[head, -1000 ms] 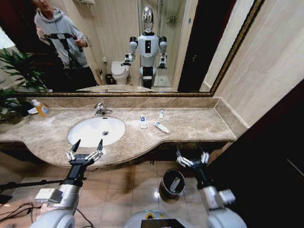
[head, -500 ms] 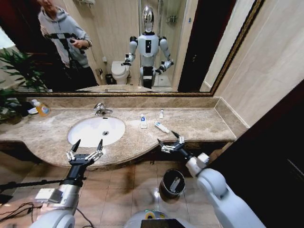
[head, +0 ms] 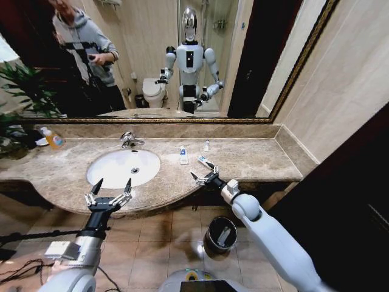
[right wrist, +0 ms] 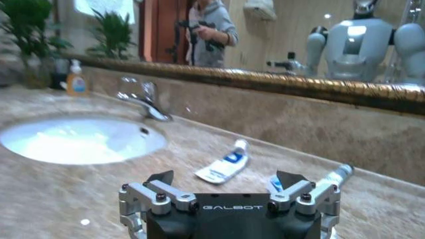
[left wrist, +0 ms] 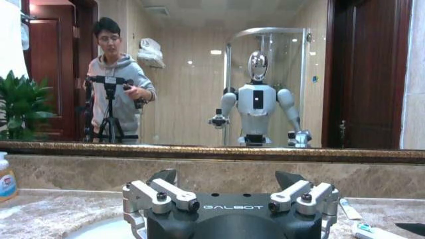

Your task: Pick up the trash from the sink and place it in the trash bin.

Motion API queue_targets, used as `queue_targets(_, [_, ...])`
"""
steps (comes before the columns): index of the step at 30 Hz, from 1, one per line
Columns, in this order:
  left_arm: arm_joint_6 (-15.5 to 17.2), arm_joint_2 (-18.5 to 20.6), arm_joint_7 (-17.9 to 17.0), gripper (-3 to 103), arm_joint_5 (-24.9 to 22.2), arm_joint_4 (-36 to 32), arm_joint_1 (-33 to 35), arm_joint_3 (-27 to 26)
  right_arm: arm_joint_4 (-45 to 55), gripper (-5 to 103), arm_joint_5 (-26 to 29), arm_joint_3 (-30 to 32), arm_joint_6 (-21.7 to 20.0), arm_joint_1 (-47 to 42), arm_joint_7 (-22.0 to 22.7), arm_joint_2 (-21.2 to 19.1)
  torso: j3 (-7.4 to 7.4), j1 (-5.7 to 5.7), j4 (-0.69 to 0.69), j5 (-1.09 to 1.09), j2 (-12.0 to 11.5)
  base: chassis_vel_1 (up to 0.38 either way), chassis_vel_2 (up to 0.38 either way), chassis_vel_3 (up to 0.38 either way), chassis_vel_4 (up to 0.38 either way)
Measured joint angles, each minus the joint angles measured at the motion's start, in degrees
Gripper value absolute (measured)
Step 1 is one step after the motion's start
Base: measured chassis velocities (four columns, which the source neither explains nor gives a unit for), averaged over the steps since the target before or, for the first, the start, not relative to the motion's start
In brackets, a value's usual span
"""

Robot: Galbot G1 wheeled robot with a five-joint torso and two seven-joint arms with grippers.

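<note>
The trash left on the tabletop is three small toiletry things, all to the right of the sink (head: 123, 168) and toward the back edge: a white tube with a blue label (head: 183, 156), a tiny bottle (head: 206, 146) close to the back wall, and a long white packet (head: 206, 163) lying flat between them and the front edge. They look very light and a little soft, with smooth plastic skin, so they may slide on the polished marble or squeeze out of a hard pinch. The long packet is best taken across its middle, on the narrow sides, with a gentle closing. One item already lies inside the trash bin (head: 220, 234), which stands on the floor under the front edge of the tabletop.

The right tool (head: 205, 177) hovers over the tabletop just in front of the long packet, its fingers spread open and holding nothing. The left tool (head: 109, 196) waits at the front edge below the sink, also open and empty.

One second ago the right tool hung higher, to the right of the trash bin; it has since come down, swung left and reached forward over the front edge toward the packet. The left tool has not moved, and the three items lie where they were.
</note>
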Motion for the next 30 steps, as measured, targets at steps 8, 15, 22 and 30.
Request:
queue_targets(8, [0.00,0.00,0.00,100,0.00,0.00,0.00,0.00,-5.40,100,0.19,-1.56,0.17,5.67,-0.10,-0.25,0.00,-0.01,0.00,-0.01,0.00,0.000,0.000,0.000,0.000])
queue_targets(15, [0.00,0.00,0.00,100,0.00,0.00,0.00,0.00,-6.25,100,0.74,-1.64,-0.27,6.38,-0.44,0.59,0.00,-0.01,0.00,0.00,0.00,0.000,0.000,0.000,0.000])
queue_targets(22, [0.00,0.00,0.00,100,0.00,0.00,0.00,0.00,-3.75,100,1.47,-1.57,-1.54,5.53,-0.44,0.13,-0.01,-0.01,0.00,-0.01,0.00,0.000,0.000,0.000,0.000])
queue_targets(30, [0.00,0.00,0.00,100,0.00,0.00,0.00,0.00,-3.56,100,2.76,-1.29,-2.11,5.14,-0.31,0.05,-0.01,-0.01,0.00,0.00,0.00,0.000,0.000,0.000,0.000])
